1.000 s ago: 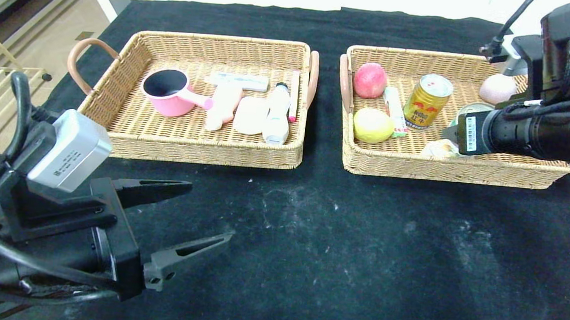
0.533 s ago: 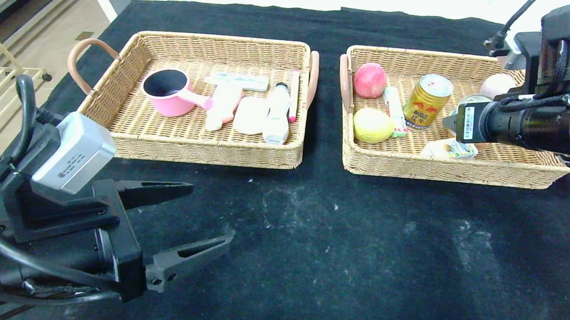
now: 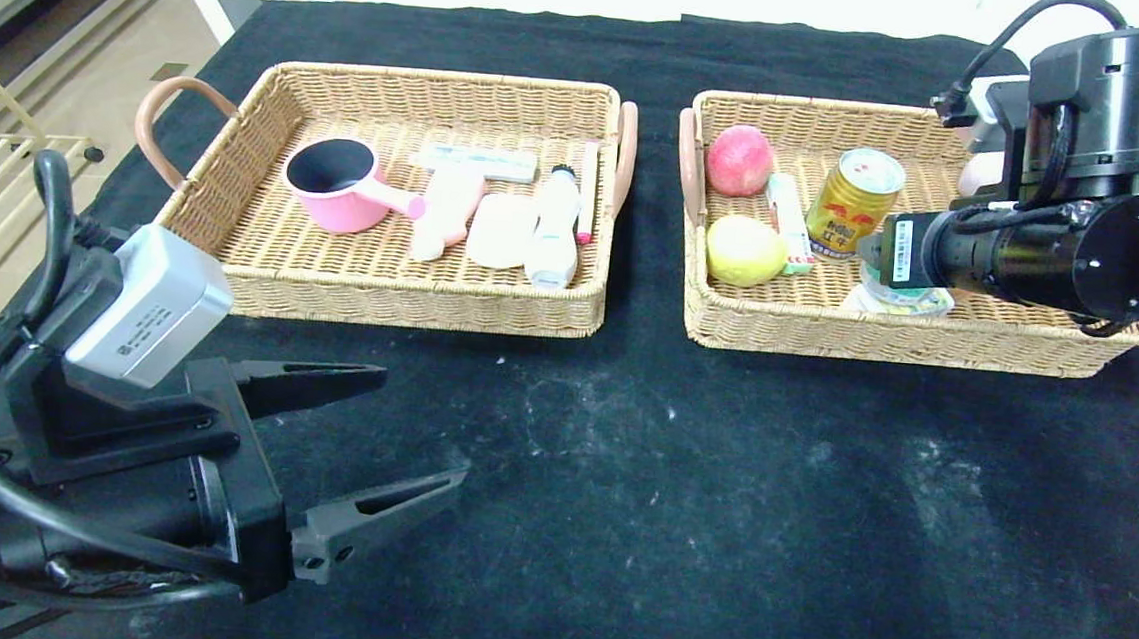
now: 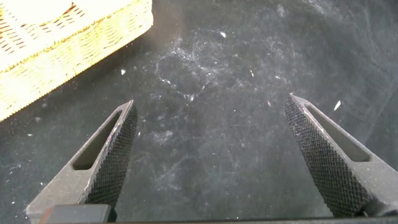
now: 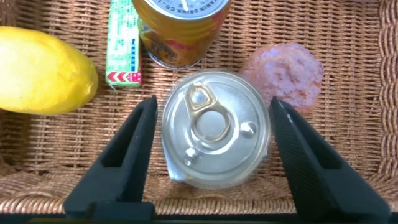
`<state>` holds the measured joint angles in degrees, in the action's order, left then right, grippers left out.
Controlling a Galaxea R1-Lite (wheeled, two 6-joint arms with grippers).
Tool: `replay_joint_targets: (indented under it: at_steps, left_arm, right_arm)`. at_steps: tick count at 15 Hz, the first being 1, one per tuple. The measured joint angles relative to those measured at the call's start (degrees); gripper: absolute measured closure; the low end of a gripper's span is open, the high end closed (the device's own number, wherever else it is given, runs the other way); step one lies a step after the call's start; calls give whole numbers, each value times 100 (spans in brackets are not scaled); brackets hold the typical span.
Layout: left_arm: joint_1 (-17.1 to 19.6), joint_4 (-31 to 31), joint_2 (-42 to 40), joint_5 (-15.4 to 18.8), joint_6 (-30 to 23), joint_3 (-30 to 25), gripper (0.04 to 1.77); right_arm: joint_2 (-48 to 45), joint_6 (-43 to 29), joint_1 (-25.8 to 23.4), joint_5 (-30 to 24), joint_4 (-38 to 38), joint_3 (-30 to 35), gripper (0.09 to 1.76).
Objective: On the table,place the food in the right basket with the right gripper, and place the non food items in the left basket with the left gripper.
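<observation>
Right gripper (image 5: 211, 155) hangs over the right basket (image 3: 929, 335), fingers spread either side of the silver tin (image 5: 214, 127), a sliver of gap each side. Crowding it: yellow can (image 5: 180, 28) just ahead, lemon (image 5: 43, 68), pink round (image 5: 286, 74) beside. Left gripper (image 3: 392, 427) sits wide open above bare cloth.

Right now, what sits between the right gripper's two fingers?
In the right wrist view, a silver pull-tab tin stands between the right gripper fingers, in the right basket. Small gaps show on both sides; the jaws are open.
</observation>
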<state>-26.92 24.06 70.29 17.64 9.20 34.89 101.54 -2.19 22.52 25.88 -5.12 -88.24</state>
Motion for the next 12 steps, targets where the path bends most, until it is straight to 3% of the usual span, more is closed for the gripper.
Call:
replay_joint_targets:
  at_steps: [5,12]
  left_arm:
    - [-15,0,0,-1,7,-5,9]
    - [-23,5,0,-23,-11,26,9]
  right_arm:
    - [22,44,33,7,-15,48,34]
    - [-110,105,79,16,-39,293,22]
